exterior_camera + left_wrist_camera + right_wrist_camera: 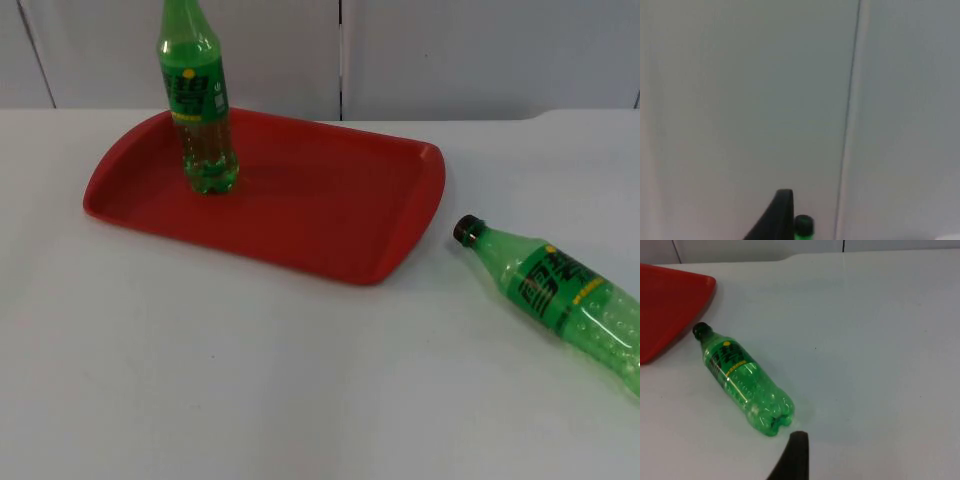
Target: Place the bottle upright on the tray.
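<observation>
You have a red tray (300, 200) lying flat on the white table (250, 380), its far long edge close to the grey partition wall (450, 50). One green bottle (197, 110) stands upright on the tray, near its far corner on the left arm's side, base fully inside the raised rim. A second green bottle (560, 295) lies on its side on the table, off the tray toward the right arm's side; its black cap (466, 230) points at the middle of the tray's right short side, just beside the rim but apart from it. From the right wrist view you see this lying bottle (742, 382) with bare table on every side except toward the tray (667, 310). The right gripper's fingertip (792, 457) sits just beyond the bottle's base, not touching it; you cannot tell its opening. The left gripper's fingertip (775, 217) hangs beside the standing bottle's cap (803, 225), facing the wall; its opening cannot be judged either.
</observation>
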